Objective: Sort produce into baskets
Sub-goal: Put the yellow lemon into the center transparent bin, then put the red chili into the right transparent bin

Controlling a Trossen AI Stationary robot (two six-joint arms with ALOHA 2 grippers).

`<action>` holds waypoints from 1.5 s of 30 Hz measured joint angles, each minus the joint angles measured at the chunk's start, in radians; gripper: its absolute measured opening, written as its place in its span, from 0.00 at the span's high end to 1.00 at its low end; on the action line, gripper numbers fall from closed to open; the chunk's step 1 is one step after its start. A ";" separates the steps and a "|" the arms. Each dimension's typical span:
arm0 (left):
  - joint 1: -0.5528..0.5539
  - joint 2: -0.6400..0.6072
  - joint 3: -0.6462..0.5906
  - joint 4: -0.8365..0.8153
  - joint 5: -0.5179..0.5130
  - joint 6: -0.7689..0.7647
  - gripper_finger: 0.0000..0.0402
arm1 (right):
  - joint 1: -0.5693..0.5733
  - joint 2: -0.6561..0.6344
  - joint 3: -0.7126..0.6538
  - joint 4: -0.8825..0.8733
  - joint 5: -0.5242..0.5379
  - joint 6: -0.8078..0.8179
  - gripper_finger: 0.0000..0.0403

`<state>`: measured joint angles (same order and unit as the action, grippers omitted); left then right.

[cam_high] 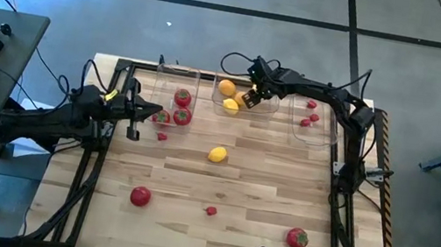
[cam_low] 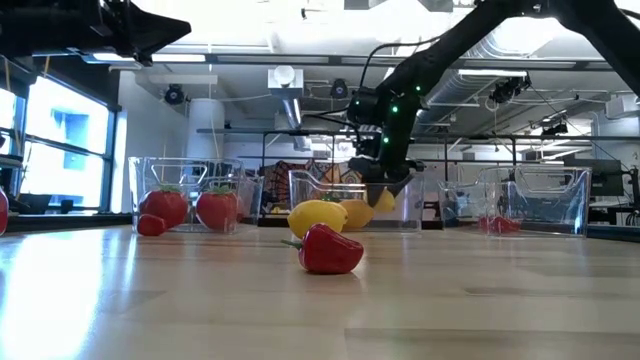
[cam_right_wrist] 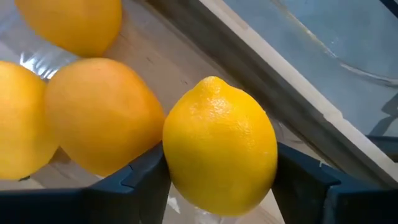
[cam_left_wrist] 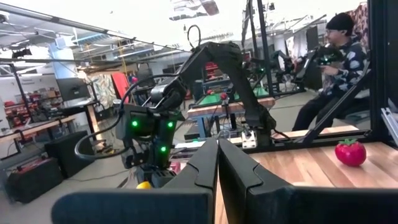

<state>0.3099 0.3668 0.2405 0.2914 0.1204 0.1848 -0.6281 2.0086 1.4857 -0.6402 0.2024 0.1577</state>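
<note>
lemon (cam_right_wrist: 219,144) sat between right pincer (cam_right_wrist: 221,177) fingers, gripped | oranges (cam_right_wrist: 99,115) just beside it in middle bin (cam_high: 246,103) | left pincer (cam_high: 154,113) closed, empty

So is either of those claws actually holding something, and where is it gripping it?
The right gripper, over the middle bin, has a yellow lemon between its fingers, pressed at the lemon's two sides. The left gripper is shut on nothing.

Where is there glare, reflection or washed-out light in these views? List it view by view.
High view: blue light spills across the floor at top left. Low view: the wooden table shines with reflected window light. Left wrist view: the ceiling is washed out. Right wrist view: glare on the clear middle basket beside the lemon.
</note>
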 joint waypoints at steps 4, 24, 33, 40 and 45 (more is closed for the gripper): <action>0.000 0.006 0.000 0.000 0.000 0.001 1.00 | 0.000 -0.001 0.000 -0.009 0.000 0.026 0.33; -0.002 0.055 0.006 -0.060 0.000 0.030 1.00 | 0.184 -0.006 0.222 -0.171 0.244 -0.090 0.70; -0.010 0.053 0.082 -0.320 0.000 0.047 1.00 | 0.292 -0.160 -0.059 0.209 0.269 -0.101 0.96; -0.073 0.159 0.164 -0.436 -0.077 -0.015 1.00 | 0.398 -0.443 -0.382 0.474 0.269 -0.050 0.99; -0.174 0.306 0.255 -0.601 -0.144 -0.117 1.00 | 0.481 -0.584 -0.545 0.593 0.269 -0.035 1.00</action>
<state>0.1361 0.6726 0.4957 -0.3092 -0.0236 0.0678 -0.1474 1.4242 0.9410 -0.0477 0.4709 0.1228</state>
